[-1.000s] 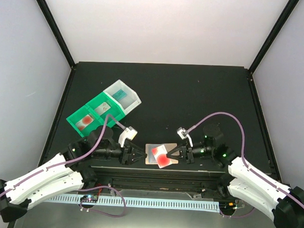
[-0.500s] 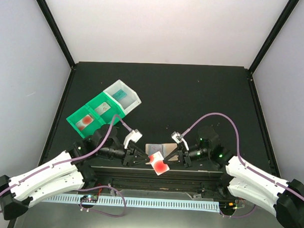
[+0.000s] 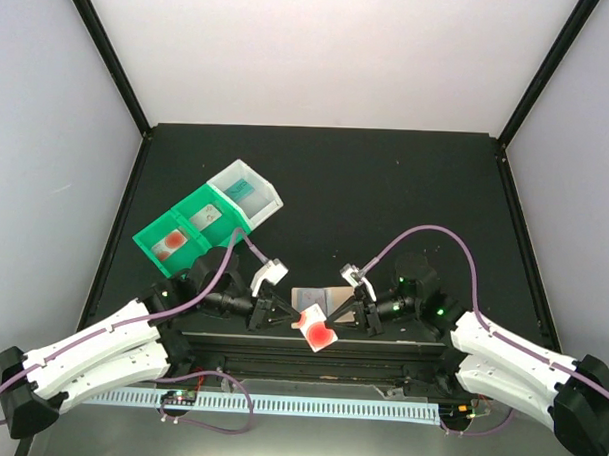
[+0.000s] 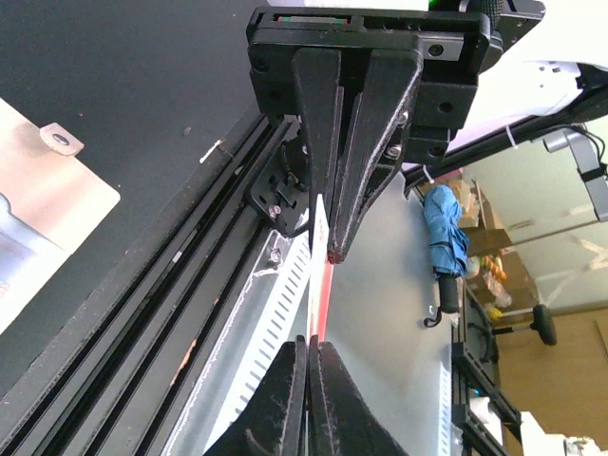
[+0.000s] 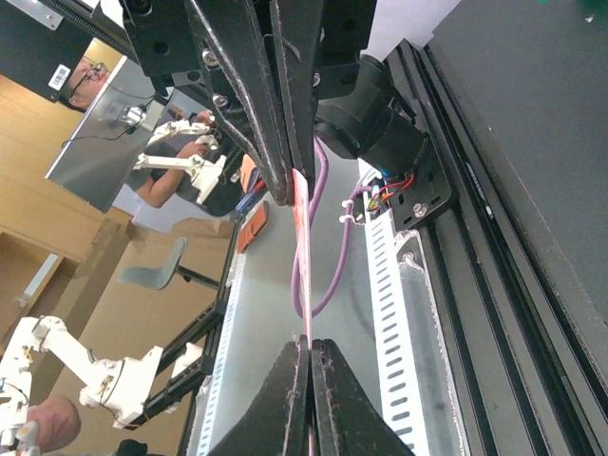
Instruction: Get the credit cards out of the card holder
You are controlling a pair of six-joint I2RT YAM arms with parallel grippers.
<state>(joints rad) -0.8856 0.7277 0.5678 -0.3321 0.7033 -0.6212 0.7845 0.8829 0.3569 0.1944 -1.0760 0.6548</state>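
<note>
The left gripper (image 3: 292,315) is clenched on the thin white rectangular card with a red blotch (image 3: 319,333); the right gripper (image 3: 334,315) is clenched on the same card from the opposite side; the two grippers face each other tip to tip with the card between them.

In the top view the card sits tilted at the near edge of the black table (image 3: 386,191), partly over the black front rail (image 3: 400,349).

In the left wrist view the card (image 4: 321,285) appears edge-on; its lower end is pinched at the left gripper (image 4: 309,344) and its upper end lies between the closed fingers of the right gripper (image 4: 334,249).

In the right wrist view the card (image 5: 302,256) is again edge-on, running from the right gripper (image 5: 309,344) up to the left gripper (image 5: 290,185).

The flat peach-tan card holder with pale inner panels (image 3: 316,293) lies on the table just behind the card, between the two grippers; one corner with a snap shows in the left wrist view (image 4: 47,204), apart from the card.

The green plastic two-compartment bin (image 3: 144,240) stands at the left of the table, well apart from the grippers; one compartment holds a second red-blotched card (image 3: 168,245), the other a pale grey-white card (image 3: 207,215); the adjoining white plastic bin (image 3: 270,199) holds a teal card (image 3: 244,189)
</note>
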